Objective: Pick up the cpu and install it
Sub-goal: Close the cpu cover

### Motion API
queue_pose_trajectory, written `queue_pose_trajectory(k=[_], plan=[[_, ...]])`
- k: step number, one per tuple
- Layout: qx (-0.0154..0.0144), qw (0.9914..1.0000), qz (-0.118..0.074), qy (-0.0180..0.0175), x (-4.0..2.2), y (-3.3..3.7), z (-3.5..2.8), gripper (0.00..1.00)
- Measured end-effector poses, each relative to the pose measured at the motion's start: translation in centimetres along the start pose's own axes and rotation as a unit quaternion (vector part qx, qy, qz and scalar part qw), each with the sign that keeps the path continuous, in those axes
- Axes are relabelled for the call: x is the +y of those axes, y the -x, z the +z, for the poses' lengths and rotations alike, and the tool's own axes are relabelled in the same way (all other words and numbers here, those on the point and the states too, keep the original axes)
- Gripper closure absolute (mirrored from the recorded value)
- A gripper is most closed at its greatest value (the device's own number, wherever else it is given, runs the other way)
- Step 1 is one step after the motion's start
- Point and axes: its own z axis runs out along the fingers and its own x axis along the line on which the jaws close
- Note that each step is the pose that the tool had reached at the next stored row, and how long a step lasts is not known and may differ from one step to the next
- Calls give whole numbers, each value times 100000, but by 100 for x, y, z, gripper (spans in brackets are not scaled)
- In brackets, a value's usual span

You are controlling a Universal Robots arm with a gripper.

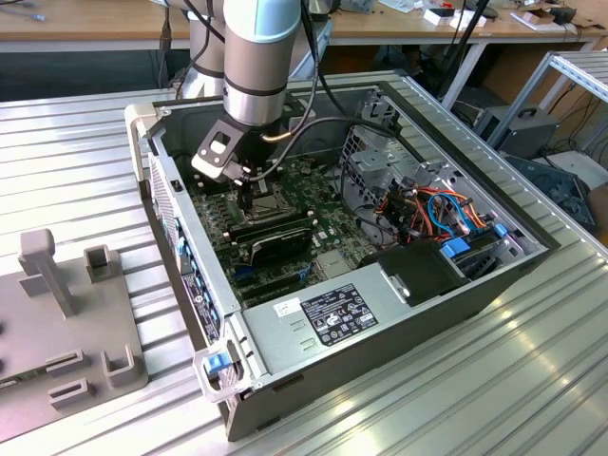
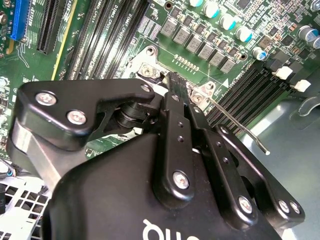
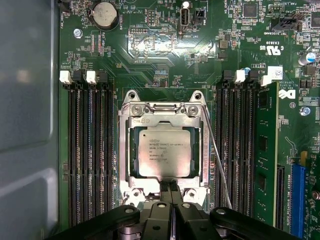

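Your gripper [image 1: 249, 193] appears in the exterior view at the end of the grey arm [image 1: 255, 57], reaching down into an open computer case [image 1: 532, 256] that lies on a ribbed metal table [image 1: 456, 399]. It hangs over the green motherboard [image 1: 328, 180], just beyond a long black expansion card [image 1: 275, 237]. A grey power supply [image 1: 323, 318] fills the near end of the case. A grey fixture block [image 1: 66, 323] sits on the table at the exterior view's left, well apart from the case.

In the second wrist view, you see the gripper [image 2: 174, 82] from behind its black linkages. Its two fingers [image 2: 172, 115] are drawn together, with nothing visible between them. The tips sit at the edge of the shiny socket frame [image 2: 148, 70]. A thin wire lever [image 2: 240, 127] angles away beside them. Black memory slots [image 2: 105, 35] run across the board beyond the socket.

In the first wrist view, the cpu [image 3: 164, 152] lies flat in its socket, its dull silver top facing you. The socket frame [image 3: 125, 150] surrounds it on all sides. The gripper [image 3: 170, 189] is closed and empty, its tips meeting at the frame's edge, just beside the cpu. Rows of memory slots [image 3: 90, 150] flank the socket, and the wire lever [image 3: 217, 160] runs along one side of the frame.
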Motion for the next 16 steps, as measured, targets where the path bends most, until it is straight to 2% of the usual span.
queue_pose_trajectory(k=[7, 16], plan=[[43, 100000, 1, 17, 2, 0, -50, 89], [40, 100000, 0, 7, 0, -18, -14, 89]])
